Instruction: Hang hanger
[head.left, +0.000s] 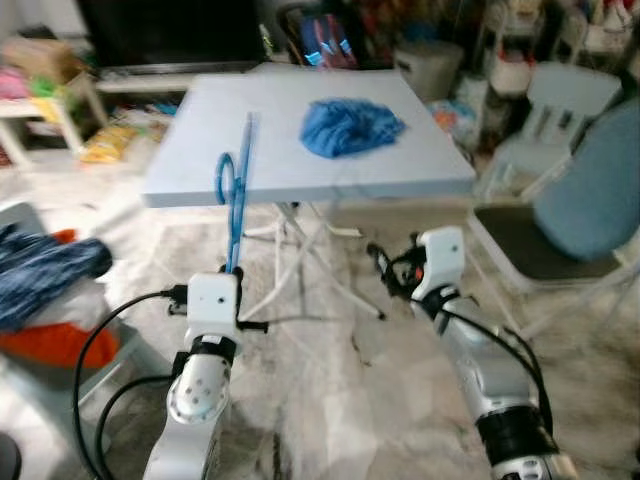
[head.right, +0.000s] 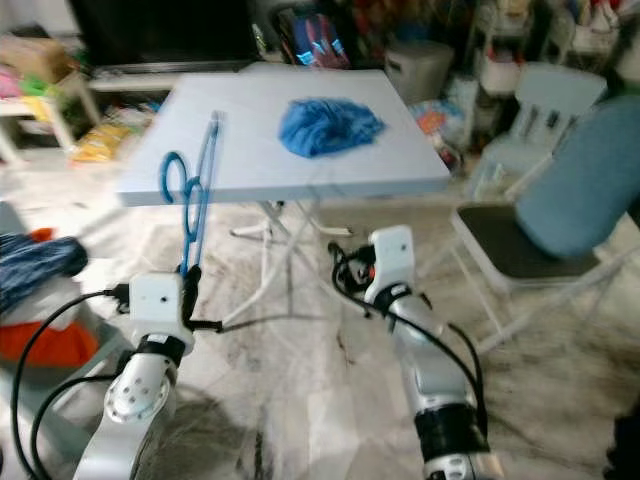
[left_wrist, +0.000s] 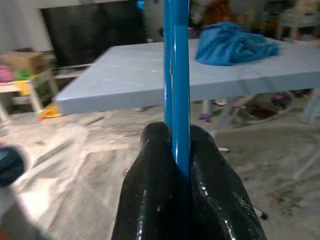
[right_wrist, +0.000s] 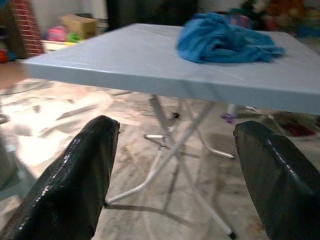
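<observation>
1. One folding table (head.left: 200, 180) dominates the scene, standing at 12 o'clock from the robot on crossed metal legs, so its pale top is within arm's reach without stepping closer.
2. Off at 2 o'clock sits a folding chair (head.left: 540, 250) with a blue backrest, well apart from the table and, I judge, no part of this job.
3. At 9 o'clock a heap of dark blue and orange clothes (head.left: 50, 270) lies low beside the robot — laundry waiting, by the look of it.
4. On the tabletop toward its far right a crumpled blue cloth (head.left: 350, 125) lies bunched, possibly the garment meant for hanging.
5. The blue hanger (head.left: 236, 190) stands nearly upright in front of the table's near edge, its hook loop showing at the edge; it is carried rather than resting, held by one end of its body so the hook end stays free to catch on something.
6. The left gripper (left_wrist: 180, 150) has its two black fingers pressed tight on one end of the hanger's body — a firm pinch that keeps the thin plastic from swinging.
7. The right gripper (right_wrist: 175, 150) hovers at 1 o'clock below the table edge, jaws spread wide and holding nothing, probably kept ready to help.
</observation>
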